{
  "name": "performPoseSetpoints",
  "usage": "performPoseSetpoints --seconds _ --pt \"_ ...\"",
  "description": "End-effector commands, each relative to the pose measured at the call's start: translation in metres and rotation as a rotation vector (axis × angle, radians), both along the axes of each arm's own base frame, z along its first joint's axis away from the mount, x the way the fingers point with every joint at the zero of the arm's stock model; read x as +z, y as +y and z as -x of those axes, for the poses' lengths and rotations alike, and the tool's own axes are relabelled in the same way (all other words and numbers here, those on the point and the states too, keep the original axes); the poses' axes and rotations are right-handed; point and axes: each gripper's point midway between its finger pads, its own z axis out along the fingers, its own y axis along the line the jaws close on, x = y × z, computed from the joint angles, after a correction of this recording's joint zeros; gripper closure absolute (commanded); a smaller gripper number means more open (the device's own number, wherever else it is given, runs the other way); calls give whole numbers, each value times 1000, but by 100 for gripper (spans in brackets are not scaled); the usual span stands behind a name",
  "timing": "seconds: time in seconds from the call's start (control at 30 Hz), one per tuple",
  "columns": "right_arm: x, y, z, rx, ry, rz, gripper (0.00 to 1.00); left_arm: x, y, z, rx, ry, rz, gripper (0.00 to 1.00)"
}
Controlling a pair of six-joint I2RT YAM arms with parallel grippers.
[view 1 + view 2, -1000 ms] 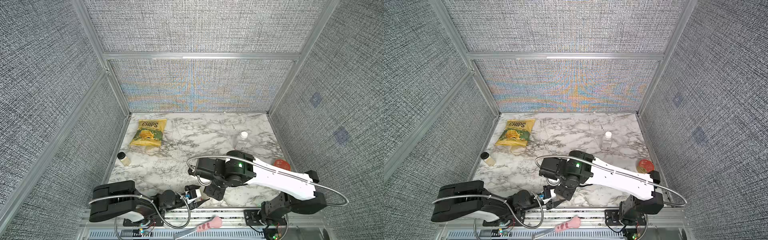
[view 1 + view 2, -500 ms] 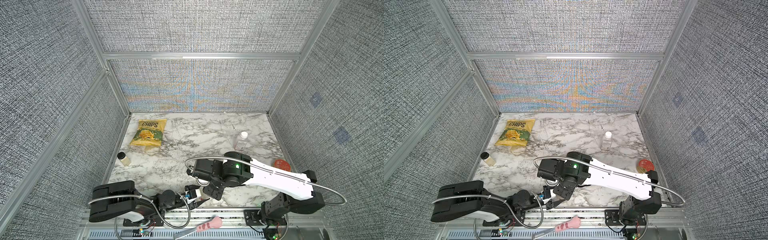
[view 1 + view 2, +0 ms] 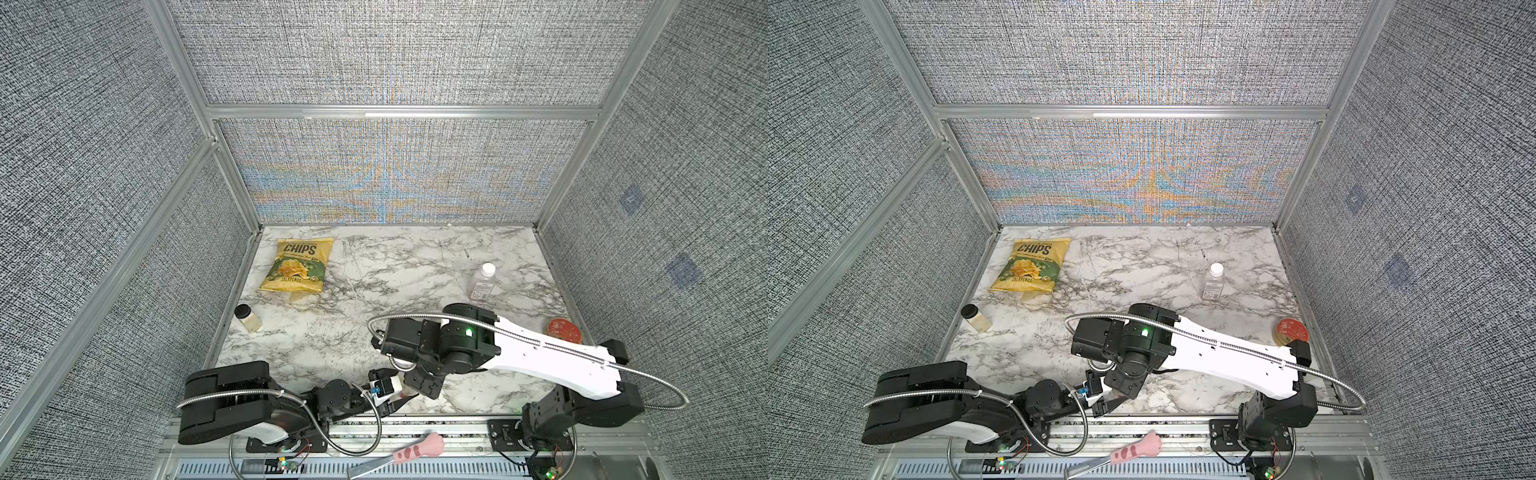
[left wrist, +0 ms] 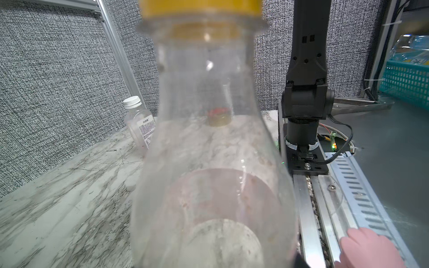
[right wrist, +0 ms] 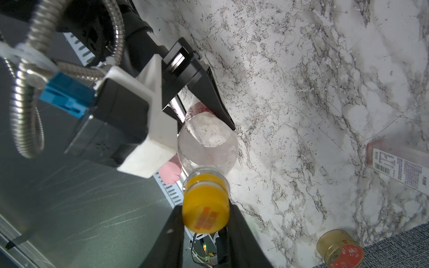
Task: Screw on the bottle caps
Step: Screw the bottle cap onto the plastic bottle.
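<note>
At the table's front edge my left gripper point(image 3: 397, 395) is shut on a clear round bottle point(image 5: 207, 148), one black finger point(image 5: 213, 97) pressed to its lower body. The bottle point(image 4: 209, 162) fills the left wrist view. An orange-yellow cap point(image 5: 205, 210) sits on its neck, and my right gripper point(image 5: 205, 217) is shut on that cap from above, a jaw on either side. In both top views the right gripper point(image 3: 419, 382) hides the cap. The shorter pink-tinted bottle point(image 3: 482, 282) stands upright at the back right with a white cap point(image 3: 488, 268) on it.
A chips bag point(image 3: 299, 266) lies at the back left. A small black-lidded jar point(image 3: 247, 318) stands by the left wall. A red-lidded tin point(image 3: 564, 330) sits at the right edge. A pink-handled tool point(image 3: 415, 446) lies on the front rail.
My right gripper's jaws have closed onto the orange-yellow cap, and the right arm has shifted slightly leftward over the bottle. The left arm has stayed still.
</note>
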Motion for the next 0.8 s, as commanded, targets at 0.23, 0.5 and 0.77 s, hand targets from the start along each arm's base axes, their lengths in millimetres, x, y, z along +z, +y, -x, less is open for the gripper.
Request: performPoseSetpoints --seconds 0.23,0.5,0.77 --pt "5 -8 -25 -84 -123 30 71 23 0 0 -2 12 84 46" --pt "10 -12 -40 -141 -169 23 71 31 -2 1 -9 35 99 46" --pt "8 -13 -47 -197 -164 24 71 39 -5 -15 77 31 90 48"
